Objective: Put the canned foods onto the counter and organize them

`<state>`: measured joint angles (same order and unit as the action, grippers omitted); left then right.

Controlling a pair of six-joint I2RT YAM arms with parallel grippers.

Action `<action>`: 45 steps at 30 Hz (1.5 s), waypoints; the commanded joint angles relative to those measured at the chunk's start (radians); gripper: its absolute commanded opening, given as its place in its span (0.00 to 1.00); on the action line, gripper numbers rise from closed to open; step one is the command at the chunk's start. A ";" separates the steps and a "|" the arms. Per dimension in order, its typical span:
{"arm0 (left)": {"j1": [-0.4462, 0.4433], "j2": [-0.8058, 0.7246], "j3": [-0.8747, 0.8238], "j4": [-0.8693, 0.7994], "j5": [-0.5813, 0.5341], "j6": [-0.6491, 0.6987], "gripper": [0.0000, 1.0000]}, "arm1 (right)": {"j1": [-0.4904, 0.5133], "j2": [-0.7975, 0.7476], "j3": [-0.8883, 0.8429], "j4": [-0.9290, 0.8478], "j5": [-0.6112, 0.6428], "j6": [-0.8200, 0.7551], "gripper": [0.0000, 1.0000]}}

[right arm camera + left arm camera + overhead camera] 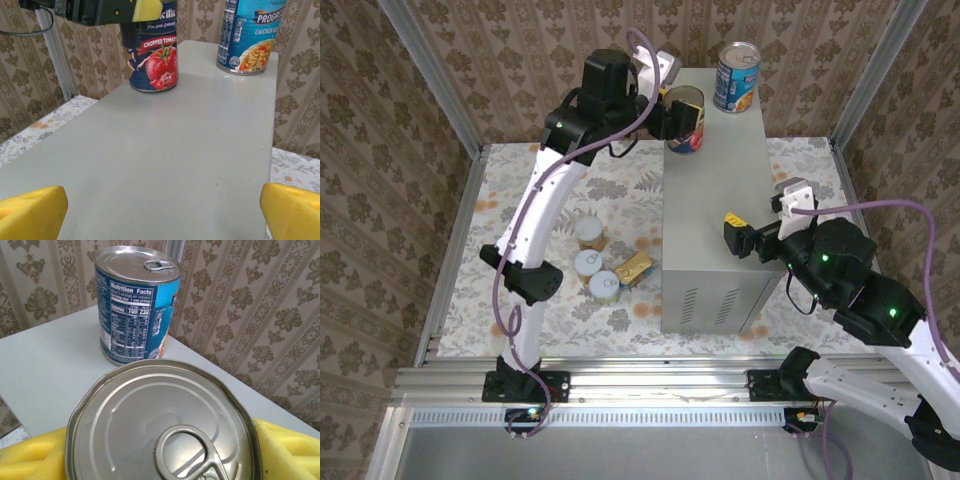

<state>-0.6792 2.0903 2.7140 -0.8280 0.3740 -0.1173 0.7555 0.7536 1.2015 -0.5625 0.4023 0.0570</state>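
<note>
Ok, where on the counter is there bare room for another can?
The counter top is bare from the tomato can and soup can at its far end down to the near edge; the open right gripper hovers at its right side. Crowded: the far end, where the left gripper holds the tomato can.

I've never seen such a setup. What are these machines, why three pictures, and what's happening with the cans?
Two robot arms, left arm and right arm, are bolted at a table edge. One picture looks down from above; the others come from cameras on each wrist. The left arm's fingers grip a tomato can on the tall grey box, near a blue soup can. The right arm's fingers are open and empty above the box. Three round cans and a gold tin lie on the floral floor.
</note>
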 commanded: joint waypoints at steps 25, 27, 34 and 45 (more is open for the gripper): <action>0.034 -0.271 -0.443 0.219 0.144 0.118 0.99 | 0.003 0.076 -0.028 0.084 0.042 0.042 1.00; 0.036 -0.278 -0.474 0.225 0.139 0.118 0.98 | 0.003 0.077 -0.026 0.075 0.046 0.044 1.00; 0.036 -0.273 -0.539 0.248 0.131 0.113 0.86 | 0.003 0.072 -0.025 0.069 0.060 0.040 1.00; 0.038 -0.200 -0.525 0.269 0.062 0.128 0.68 | 0.003 0.072 -0.032 0.068 0.072 0.047 1.00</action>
<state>-0.6464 1.8450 2.1727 -0.5781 0.4625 -0.0132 0.7555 0.8333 1.1873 -0.5198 0.4389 0.0837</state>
